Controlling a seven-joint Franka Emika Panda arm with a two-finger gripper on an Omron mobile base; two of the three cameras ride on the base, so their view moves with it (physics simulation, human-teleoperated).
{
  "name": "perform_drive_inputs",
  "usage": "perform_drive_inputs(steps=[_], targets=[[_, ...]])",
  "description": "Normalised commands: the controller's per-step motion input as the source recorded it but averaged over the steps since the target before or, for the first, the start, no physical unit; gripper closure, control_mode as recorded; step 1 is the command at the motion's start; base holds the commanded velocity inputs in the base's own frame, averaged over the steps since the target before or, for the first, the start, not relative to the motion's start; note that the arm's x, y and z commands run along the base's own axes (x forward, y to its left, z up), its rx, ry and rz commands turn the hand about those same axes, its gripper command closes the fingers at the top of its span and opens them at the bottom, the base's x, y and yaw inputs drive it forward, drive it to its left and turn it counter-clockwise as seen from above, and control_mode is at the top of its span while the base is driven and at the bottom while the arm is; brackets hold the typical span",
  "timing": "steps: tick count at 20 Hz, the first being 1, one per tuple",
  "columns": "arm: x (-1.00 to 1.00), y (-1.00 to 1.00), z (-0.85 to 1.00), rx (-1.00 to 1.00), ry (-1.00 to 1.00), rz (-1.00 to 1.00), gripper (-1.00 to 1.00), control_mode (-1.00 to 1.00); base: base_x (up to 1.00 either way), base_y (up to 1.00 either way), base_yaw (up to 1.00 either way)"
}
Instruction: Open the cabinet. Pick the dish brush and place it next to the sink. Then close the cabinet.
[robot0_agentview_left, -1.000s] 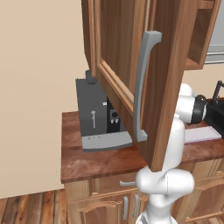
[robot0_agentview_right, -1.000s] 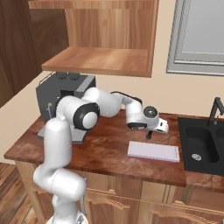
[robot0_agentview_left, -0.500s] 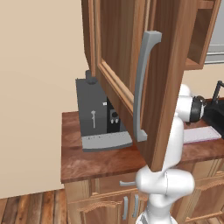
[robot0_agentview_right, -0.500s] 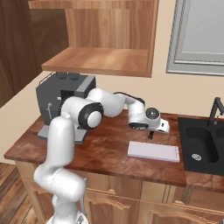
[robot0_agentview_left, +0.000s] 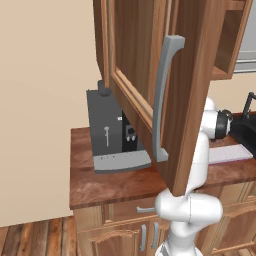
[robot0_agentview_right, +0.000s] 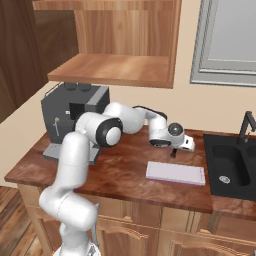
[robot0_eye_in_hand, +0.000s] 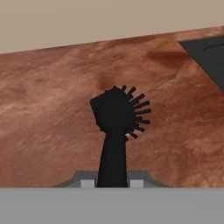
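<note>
The cabinet's door (robot0_agentview_left: 135, 75) stands swung open toward me, its long grey bar handle (robot0_agentview_left: 162, 100) facing out; its bare wooden shelf (robot0_agentview_right: 115, 70) shows above the counter. My gripper (robot0_agentview_right: 175, 148) hangs low over the brown countertop, just left of the black sink (robot0_agentview_right: 230, 165) and its thin faucet (robot0_agentview_right: 245, 125). It is shut on the black dish brush (robot0_eye_in_hand: 117, 114), whose handle runs down between my fingertips (robot0_eye_in_hand: 113, 183) and whose bristled head points away over the counter. A corner of the sink (robot0_eye_in_hand: 210, 52) lies at the upper right of the hand view.
A dark grey coffee machine (robot0_agentview_right: 70, 115) stands at the counter's left end under the cabinet. A flat pale board (robot0_agentview_right: 175, 173) lies on the counter in front of the gripper. A window (robot0_agentview_right: 230, 40) is above the sink. Lower cupboards (robot0_agentview_left: 145, 235) run below.
The arm's elbow has shifted slightly to the right; the gripper stays low over the counter, holding the brush.
</note>
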Motion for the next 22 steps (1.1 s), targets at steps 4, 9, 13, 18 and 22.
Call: perform_drive_inputs(steps=[4, 9, 13, 18, 22], targets=[[0.20, -0.10, -0.13, 0.00, 0.00, 0.00, 1.00, -1.00, 0.00, 0.00, 0.00], [0.09, -0.22, -0.17, 0.00, 0.00, 0.00, 1.00, -1.00, 0.00, 0.00, 0.00], [0.09, -0.28, -0.13, 0.00, 0.00, 0.00, 1.00, -1.00, 0.00, 0.00, 0.00], [0.09, -0.23, -0.18, 0.00, 0.00, 0.00, 1.00, -1.00, 0.00, 0.00, 0.00], [0.07, -0.19, -0.21, 0.00, 0.00, 0.00, 1.00, -1.00, 0.00, 0.00, 0.00]])
